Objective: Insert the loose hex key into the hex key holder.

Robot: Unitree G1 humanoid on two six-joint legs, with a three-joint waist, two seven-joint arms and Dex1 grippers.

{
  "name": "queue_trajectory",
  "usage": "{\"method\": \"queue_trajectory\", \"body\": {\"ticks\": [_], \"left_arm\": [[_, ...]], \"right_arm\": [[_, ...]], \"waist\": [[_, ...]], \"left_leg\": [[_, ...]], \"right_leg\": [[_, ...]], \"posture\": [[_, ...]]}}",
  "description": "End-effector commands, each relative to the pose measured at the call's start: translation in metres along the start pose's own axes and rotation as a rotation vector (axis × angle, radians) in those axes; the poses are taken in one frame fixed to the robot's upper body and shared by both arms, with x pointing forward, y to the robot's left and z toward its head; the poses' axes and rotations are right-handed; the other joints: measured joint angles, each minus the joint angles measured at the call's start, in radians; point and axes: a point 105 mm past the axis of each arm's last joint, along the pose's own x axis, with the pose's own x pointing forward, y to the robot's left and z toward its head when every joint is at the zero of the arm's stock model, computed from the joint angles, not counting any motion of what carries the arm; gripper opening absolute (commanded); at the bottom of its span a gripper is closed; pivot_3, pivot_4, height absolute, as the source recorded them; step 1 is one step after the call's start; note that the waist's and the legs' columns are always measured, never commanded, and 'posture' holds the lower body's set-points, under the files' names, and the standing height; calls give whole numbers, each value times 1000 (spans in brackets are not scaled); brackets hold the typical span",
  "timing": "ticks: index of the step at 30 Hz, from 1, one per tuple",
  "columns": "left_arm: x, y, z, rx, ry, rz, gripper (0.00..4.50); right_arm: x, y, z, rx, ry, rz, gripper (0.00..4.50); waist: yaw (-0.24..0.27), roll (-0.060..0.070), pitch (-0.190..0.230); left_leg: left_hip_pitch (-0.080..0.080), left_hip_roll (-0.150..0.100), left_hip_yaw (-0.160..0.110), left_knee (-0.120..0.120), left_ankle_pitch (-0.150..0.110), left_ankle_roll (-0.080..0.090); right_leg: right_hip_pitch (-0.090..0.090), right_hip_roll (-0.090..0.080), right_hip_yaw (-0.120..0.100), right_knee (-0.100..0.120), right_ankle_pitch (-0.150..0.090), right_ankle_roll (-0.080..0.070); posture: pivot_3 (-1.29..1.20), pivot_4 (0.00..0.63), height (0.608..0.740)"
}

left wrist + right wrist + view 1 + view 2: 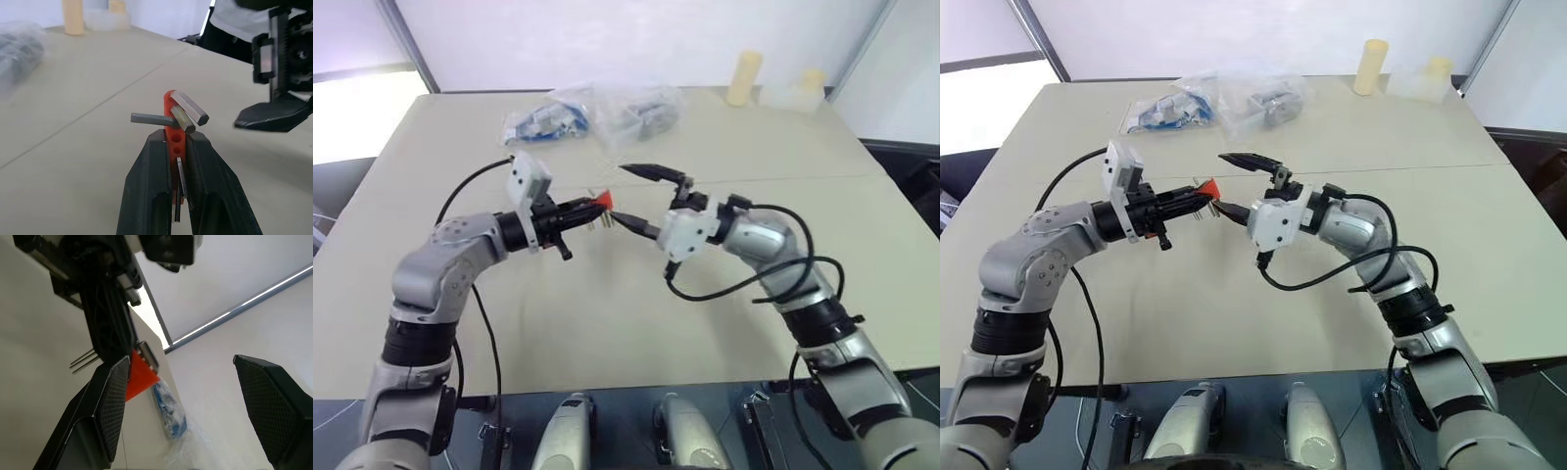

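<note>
The left gripper [178,161] clamps the red hex key holder [172,128] (grey keys jutting out); the right gripper [641,201] gapes empty just beside it.

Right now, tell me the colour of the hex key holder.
Red-orange; the hex key holder shows best in the left wrist view.

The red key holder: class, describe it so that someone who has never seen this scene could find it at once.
Start at the beige table and find the two robot arms meeting above its middle. The left gripper is shut on the red key holder, a small red-orange plastic block. Unlike the clear bags at the table's far side, it is bright red, with short grey metal keys sticking out.
</note>
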Motion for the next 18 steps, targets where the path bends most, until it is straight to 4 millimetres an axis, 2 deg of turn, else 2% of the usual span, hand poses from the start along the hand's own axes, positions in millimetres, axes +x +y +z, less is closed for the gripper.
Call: {"method": "queue_trajectory", "body": {"ticks": [1, 7, 12, 18], "left_arm": [[0, -8, 3, -10, -4, -22, 0], [7, -15, -15, -119, 60, -51, 0], [11, -9, -49, -233, 181, -20, 0], [1, 2, -85, -431, 312, 21, 0]], "right_arm": [[-13, -14, 7, 0, 9, -43, 3501], [-21, -11, 2, 24, 72, -51, 3501], [-20, -10, 3, 29, 81, -63, 3501], [-17, -8, 6, 42, 79, -74, 3501]], "waist": [[-2, 0, 0], [1, 0, 0], [0, 0, 0], [0, 0, 0]], "left_leg": [[0, 0, 0, 0, 0, 0], [1, 0, 0, 1, 0, 0], [1, 0, 0, 1, 0, 0], [0, 0, 0, 2, 0, 0]], "right_leg": [[0, 0, 0, 0, 0, 0], [1, 0, 0, 0, 0, 0], [1, 0, 0, 0, 0, 0], [1, 1, 0, 1, 0, 0]], "posture": [[0, 150, 740], [0, 150, 740], [0, 150, 740], [0, 150, 740]]}}
